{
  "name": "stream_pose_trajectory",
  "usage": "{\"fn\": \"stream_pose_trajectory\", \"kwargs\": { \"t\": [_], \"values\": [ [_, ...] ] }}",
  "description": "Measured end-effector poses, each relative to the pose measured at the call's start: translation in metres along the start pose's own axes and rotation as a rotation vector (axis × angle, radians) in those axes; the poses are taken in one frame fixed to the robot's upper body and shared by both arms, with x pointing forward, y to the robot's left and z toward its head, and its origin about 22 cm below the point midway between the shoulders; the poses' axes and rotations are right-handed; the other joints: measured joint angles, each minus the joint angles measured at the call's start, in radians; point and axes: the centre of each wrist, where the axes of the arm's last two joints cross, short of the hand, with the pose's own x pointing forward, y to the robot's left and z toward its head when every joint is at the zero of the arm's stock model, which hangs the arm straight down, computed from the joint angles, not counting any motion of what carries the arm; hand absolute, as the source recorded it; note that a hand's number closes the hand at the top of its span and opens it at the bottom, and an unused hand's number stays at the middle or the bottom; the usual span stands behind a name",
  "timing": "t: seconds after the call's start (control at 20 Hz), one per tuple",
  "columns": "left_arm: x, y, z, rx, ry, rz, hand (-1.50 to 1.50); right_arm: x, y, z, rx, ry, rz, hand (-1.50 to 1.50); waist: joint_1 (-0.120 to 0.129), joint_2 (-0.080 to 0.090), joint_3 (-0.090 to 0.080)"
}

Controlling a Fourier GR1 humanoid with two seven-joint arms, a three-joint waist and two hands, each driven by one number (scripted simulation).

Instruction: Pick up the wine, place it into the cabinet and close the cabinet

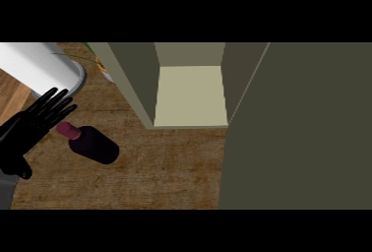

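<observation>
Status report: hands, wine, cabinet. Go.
Left hand open, fingers straight, beside the wine bottle, not gripping. Right hand out of view. Bottle on the counter. Cabinet open, its door swung out, nothing blocking.

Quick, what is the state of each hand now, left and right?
Left hand: open, fingers straight, beside the wine bottle, holding nothing.
Right hand: not in view.
</observation>
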Motion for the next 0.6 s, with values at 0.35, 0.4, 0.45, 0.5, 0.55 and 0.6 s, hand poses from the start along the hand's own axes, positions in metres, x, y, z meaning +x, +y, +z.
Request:
{"fn": "stream_pose_trajectory", "kwargs": {
  "t": [0.35,0.4,0.45,0.5,0.55,0.6],
  "values": [
    [-0.024,0.000,-0.004,0.003,0.043,-0.003,-1.50,-0.002,-0.002,0.002,-0.005,-0.001,0.009,-1.50,0.000,0.000,0.000],
    [-0.029,0.000,-0.004,0.004,0.050,0.000,-1.50,-0.001,-0.002,0.001,-0.005,-0.003,0.013,-1.50,-0.001,0.001,0.000],
    [-0.032,-0.001,-0.007,0.003,0.053,0.006,-1.50,-0.001,-0.003,0.001,-0.009,-0.007,0.016,-1.50,-0.001,0.001,0.000],
    [-0.032,0.001,-0.006,0.009,0.057,0.004,-1.50,0.000,-0.003,0.001,-0.009,-0.007,0.013,-1.50,-0.002,0.001,0.000],
    [-0.035,0.000,-0.006,0.008,0.061,0.006,-1.50,0.000,-0.004,0.001,-0.013,-0.006,0.016,-1.50,-0.001,0.000,0.000],
    [-0.036,0.000,-0.009,0.008,0.063,0.007,-1.50,0.001,-0.004,-0.002,-0.012,-0.011,0.017,-1.50,0.000,0.001,0.000]
  ]
}}
